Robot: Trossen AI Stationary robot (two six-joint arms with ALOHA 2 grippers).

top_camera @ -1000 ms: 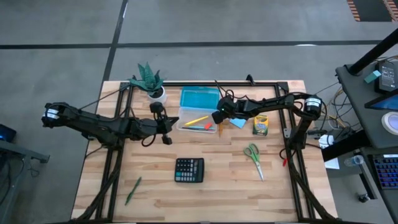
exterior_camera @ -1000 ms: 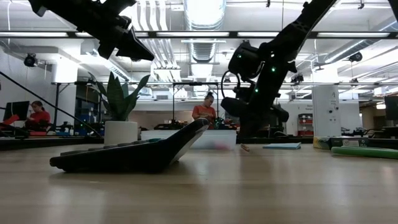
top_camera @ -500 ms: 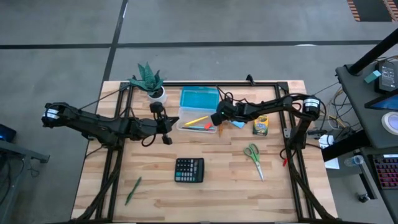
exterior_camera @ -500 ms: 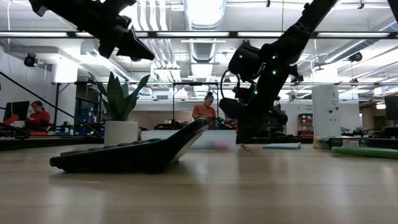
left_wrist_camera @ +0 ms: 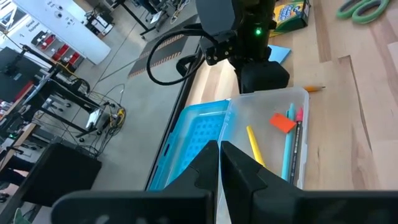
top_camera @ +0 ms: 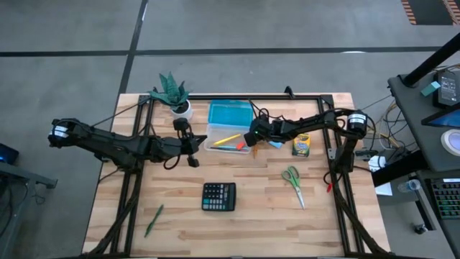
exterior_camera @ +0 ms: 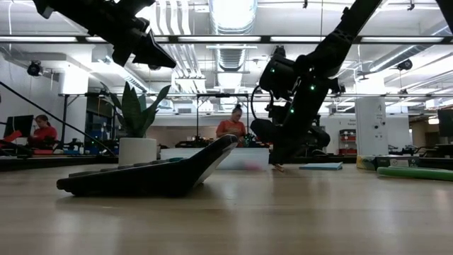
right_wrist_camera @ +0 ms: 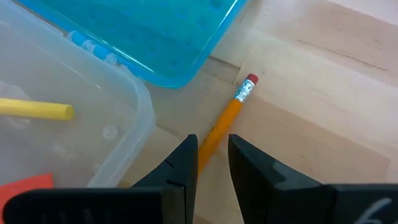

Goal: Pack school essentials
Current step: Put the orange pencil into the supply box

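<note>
An orange pencil (right_wrist_camera: pixel 231 109) with a red eraser sits between the fingers of my right gripper (right_wrist_camera: pixel 211 146), which is still part open. That gripper (top_camera: pixel 253 138) hangs low at the right end of the clear pencil box (top_camera: pixel 228 141). The box holds a yellow pencil (left_wrist_camera: pixel 255 144), an orange scrap (left_wrist_camera: pixel 283 122) and pens, and its blue lid (top_camera: pixel 231 114) lies open behind it. My left gripper (top_camera: pixel 191 142) hovers shut and empty at the box's left end. Crayon box (top_camera: pixel 300 144), blue note pad (top_camera: pixel 275 143), scissors (top_camera: pixel 292 180) and green pen (top_camera: pixel 153 219) lie flat on the table. My right gripper has the orange pencil's shaft (right_wrist_camera: pixel 213 135) loosely between its two fingers, which slant down from the table's right. The eraser end (right_wrist_camera: pixel 250 81) sticks out past the fingertips toward the blue lid's corner. The other end (left_wrist_camera: pixel 314 89) shows low beside the box; whether it touches the table I cannot tell.
A black calculator (top_camera: pixel 218 196) lies near the table's middle front. A potted plant (top_camera: pixel 173 93) stands at the far left by the lid. A small red thing (top_camera: pixel 329 185) lies at the right edge. Bare wood shows along the near edge (top_camera: pixel 237 234).
</note>
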